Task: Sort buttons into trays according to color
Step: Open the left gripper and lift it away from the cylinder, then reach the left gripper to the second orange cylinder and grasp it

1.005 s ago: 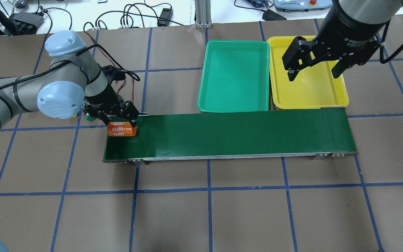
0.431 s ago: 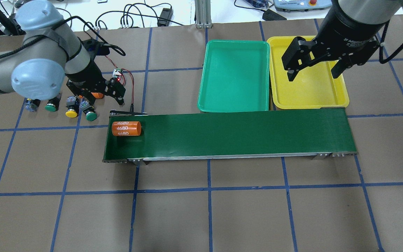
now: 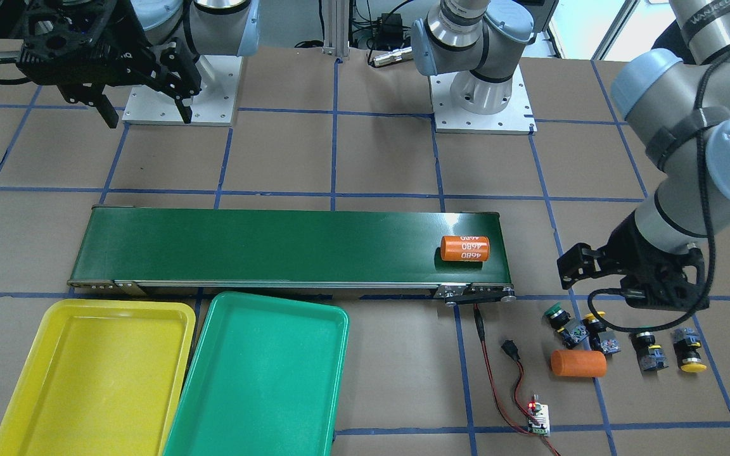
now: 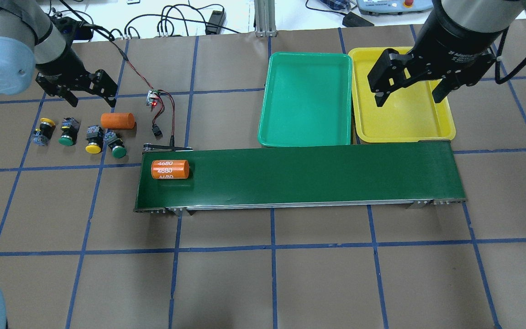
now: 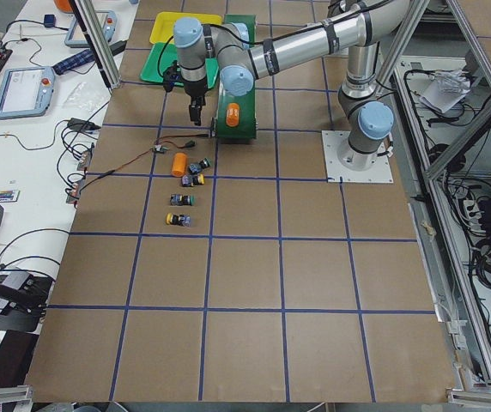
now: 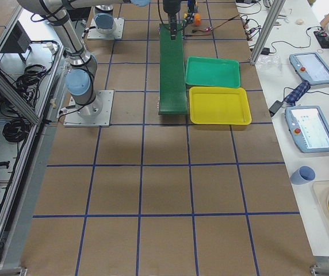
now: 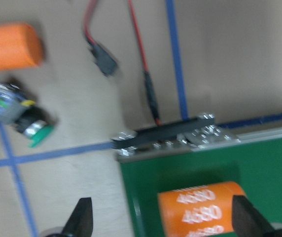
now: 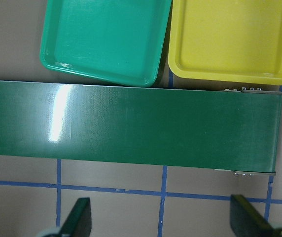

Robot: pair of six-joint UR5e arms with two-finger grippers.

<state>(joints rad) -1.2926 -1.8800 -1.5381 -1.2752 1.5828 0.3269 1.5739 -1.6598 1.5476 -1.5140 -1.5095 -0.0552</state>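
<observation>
Four buttons lie in a row on the table left of the belt: yellow, green, yellow, green. They also show in the front view, with the end green button. My left gripper is open and empty, raised just behind the row; in its wrist view one green button shows. The green tray and yellow tray stand empty behind the belt's right half. My right gripper is open and empty high above the belt's right half.
A long dark-green conveyor belt crosses the middle, with an orange cylinder marked 4680 on its left end. A second orange cylinder lies beside the buttons. A small circuit board with red wires lies near the belt's left end.
My left gripper let go of the 4680 cylinder on the belt, rose and moved back and left past the buttons. The cylinder has shifted slightly right. The right arm has not moved.
</observation>
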